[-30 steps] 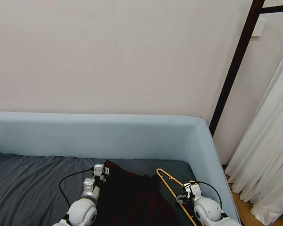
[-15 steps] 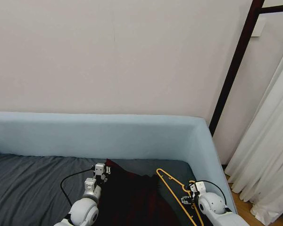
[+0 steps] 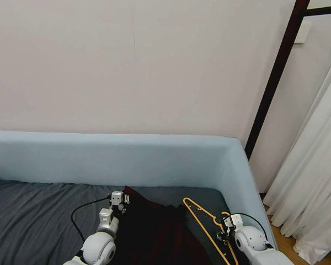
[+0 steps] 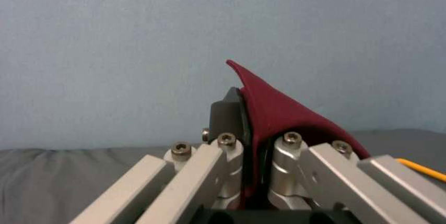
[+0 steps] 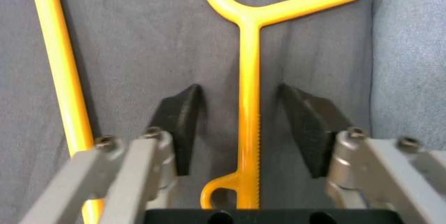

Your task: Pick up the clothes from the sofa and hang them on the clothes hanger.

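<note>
**A:** We're checking the left gripper (image 4: 242,117) first. It's clamping tight on a corner of the dark red garment (image 4: 282,112), and that corner is poking out past the fingertips in front of the pale blue sofa back (image 3: 154,160).

**B:** Yep, we're seeing that too. The rest of the garment is lying on the grey seat cushion (image 3: 33,215), toward the sofa's right end. The right gripper (image 5: 247,125) is about half open and closing, gripping nothing, with its pads either side of the yellow hanger (image 5: 249,67) stem and a gap on both sides. The hanger is lying flat just beside the garment, near the right armrest (image 3: 237,171).
</note>
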Controlling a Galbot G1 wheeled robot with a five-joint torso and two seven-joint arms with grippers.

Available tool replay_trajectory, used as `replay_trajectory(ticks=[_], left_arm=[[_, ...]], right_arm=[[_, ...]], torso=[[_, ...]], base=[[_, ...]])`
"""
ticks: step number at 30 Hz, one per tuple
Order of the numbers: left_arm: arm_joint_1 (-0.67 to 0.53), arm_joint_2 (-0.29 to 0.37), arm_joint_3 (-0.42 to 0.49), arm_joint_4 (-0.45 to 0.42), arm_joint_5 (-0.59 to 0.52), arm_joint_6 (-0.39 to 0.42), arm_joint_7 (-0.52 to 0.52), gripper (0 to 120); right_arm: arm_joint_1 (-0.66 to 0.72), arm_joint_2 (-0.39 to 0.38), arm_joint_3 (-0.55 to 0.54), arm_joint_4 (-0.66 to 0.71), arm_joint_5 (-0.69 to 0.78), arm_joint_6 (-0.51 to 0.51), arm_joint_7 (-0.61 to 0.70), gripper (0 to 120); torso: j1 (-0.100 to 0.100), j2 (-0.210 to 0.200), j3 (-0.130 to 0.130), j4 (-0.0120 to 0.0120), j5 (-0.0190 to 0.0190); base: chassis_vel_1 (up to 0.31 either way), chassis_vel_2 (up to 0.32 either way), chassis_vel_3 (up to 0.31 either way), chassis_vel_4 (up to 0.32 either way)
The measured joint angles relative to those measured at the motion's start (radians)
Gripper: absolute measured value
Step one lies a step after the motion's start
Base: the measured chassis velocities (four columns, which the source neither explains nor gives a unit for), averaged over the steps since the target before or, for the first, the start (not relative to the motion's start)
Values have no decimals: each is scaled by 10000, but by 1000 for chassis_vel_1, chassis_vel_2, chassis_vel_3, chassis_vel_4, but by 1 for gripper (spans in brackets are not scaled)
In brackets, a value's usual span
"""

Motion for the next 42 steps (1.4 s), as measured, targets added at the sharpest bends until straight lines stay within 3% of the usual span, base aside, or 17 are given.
replay_trajectory(ticks=[2, 10, 18, 21, 24, 25, 28, 29, 31, 34, 39, 42], left_arm=[[0, 0, 5, 0, 5, 0, -12, 0], [-2, 14, -2, -21, 13, -1, -84, 0], [12, 54, -30, -96, 18, -2, -131, 0], [9, 115, -78, -129, -6, -1, -135, 0], [-2, 283, -143, -171, -89, 0, -136, 0], [-2, 283, -143, -171, -89, 0, -136, 0], [-34, 475, -232, -250, -243, 47, -133, 0], [-34, 475, -232, -250, -243, 47, -133, 0], [-40, 590, -337, -336, -343, 104, -124, 0], [-89, 794, -501, -522, -585, 259, -104, 0], [-249, 974, -481, -691, -832, 441, -75, 0], [-316, 1088, -208, -861, -880, 586, -59, 0]], right_arm=[[-21, -12, -15, 15, -32, 0, -12, 40], [-163, -84, -126, 250, -137, 92, 153, 8], [-330, -212, -192, 755, -41, 514, 532, 5], [-467, -318, -215, 1156, 63, 1279, 859, 5], [-893, -607, -339, 1810, -382, 3553, 868, 5], [-893, -607, -339, 1810, -382, 3553, 868, 5], [-1643, -1029, -355, 2805, -1207, 5773, 205, 5], [-1643, -1029, -355, 2805, -1207, 5773, 205, 5], [-2087, -1238, -362, 3396, -1859, 6716, -18, 5], [-2807, -1579, -461, 4245, -2637, 7457, -327, 5], [-3596, -1791, -666, 4865, -3781, 7757, -415, 5], [-3985, -1629, -962, 4944, -5262, 7836, -5, 5]], torso=[[0, 0, 0, 0, 0], [1, 0, 1, -5, -2], [2, -1, 3, -6, -1], [2, -1, 2, -4, -2], [2, -1, 2, -3, -1], [2, -1, 2, -3, -1], [1, 0, 1, -4, -1], [1, 0, 1, -4, -1], [1, 0, 0, -4, -2], [1, 0, 0, 1, -2], [1, 0, -1, -6, -2], [1, 0, 0, -4, -2]], base=[[0, 0, 0, 0], [0, 0, 0, 0], [0, 0, 0, 0], [0, 0, 0, 0], [0, 0, 0, 0], [0, 0, 0, 0], [0, 0, 0, 0], [0, 0, 0, 0], [0, 0, 0, 0], [0, 0, 0, 0], [0, 0, 0, 0], [0, 0, 0, 0]])
